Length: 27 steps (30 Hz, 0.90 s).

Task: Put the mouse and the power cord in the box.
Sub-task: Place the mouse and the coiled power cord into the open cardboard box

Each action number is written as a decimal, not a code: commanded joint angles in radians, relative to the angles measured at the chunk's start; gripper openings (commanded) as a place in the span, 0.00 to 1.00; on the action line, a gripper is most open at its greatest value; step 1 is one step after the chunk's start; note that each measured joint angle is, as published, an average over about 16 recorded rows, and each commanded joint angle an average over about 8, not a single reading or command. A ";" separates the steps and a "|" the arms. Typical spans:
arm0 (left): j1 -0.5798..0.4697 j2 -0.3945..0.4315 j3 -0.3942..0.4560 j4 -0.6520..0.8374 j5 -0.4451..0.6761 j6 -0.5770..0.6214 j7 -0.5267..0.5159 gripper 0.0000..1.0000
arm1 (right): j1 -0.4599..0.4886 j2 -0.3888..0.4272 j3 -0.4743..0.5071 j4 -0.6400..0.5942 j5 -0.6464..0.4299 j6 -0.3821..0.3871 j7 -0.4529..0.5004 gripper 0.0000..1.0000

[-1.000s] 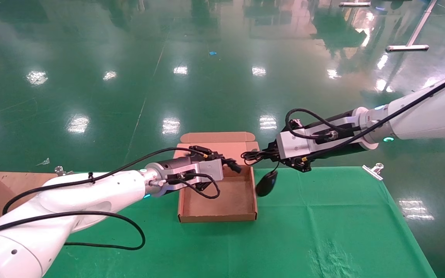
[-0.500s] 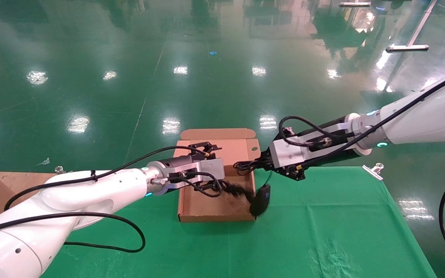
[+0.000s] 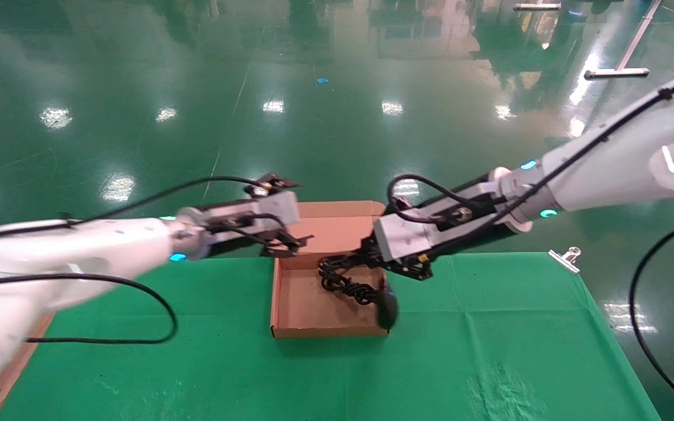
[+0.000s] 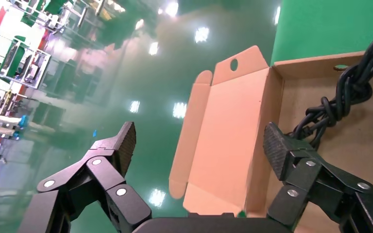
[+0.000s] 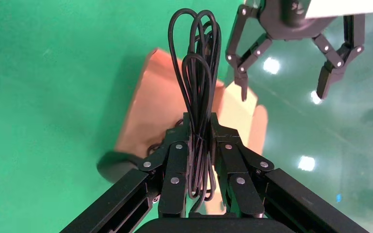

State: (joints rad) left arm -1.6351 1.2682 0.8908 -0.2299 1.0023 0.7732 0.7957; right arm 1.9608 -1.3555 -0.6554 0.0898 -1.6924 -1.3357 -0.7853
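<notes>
The mouse [image 3: 388, 310] hangs by its thin cable from the right gripper [image 3: 366, 254] and now sits at the box's [image 3: 313, 330] right wall, seemingly on or just over the rim; I cannot tell whether it is fully inside. A second ago it dangled outside, over the green cloth [image 3: 489, 351] to the right of the box, so the right arm has carried it leftward toward the opening. In the right wrist view the right gripper [image 5: 200, 127] is clenched on a looped bundle of the mouse's cable [image 5: 198, 58], with the mouse [image 5: 119, 166] showing below it. The power cord [image 3: 346, 283] lies as a knotted coil on the box floor toward the right rear; a second ago it was in the left gripper above the box, so it has been dropped, and that half of the task looks done. The left gripper [image 3: 281, 240] has pulled back and up to the left rear corner of the box, and its wrist view shows the left gripper [image 4: 201, 145] spread wide and empty, the power cord [image 4: 345, 94] beyond it inside the box [image 4: 223, 145]. What remains, by my reading, is to bring the mouse clear of the wall, let go of the cable bundle so both land inside, and avoid the mouse catching on the rim.
</notes>
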 commanded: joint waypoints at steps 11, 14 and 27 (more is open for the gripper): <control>-0.053 -0.158 -0.058 0.051 -0.079 0.206 0.072 1.00 | -0.145 -0.020 -0.061 0.252 0.082 0.258 0.104 0.00; -0.057 -0.185 -0.065 0.060 -0.088 0.229 0.079 1.00 | -0.184 -0.021 -0.115 0.314 0.106 0.313 0.137 0.00; -0.033 -0.207 -0.095 0.103 -0.128 0.213 0.126 1.00 | -0.258 -0.018 -0.380 0.437 0.190 0.492 0.256 0.05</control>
State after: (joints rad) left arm -1.6718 1.0601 0.7994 -0.1296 0.8797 0.9918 0.9197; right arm 1.7045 -1.3734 -1.0245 0.5206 -1.5031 -0.8472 -0.5304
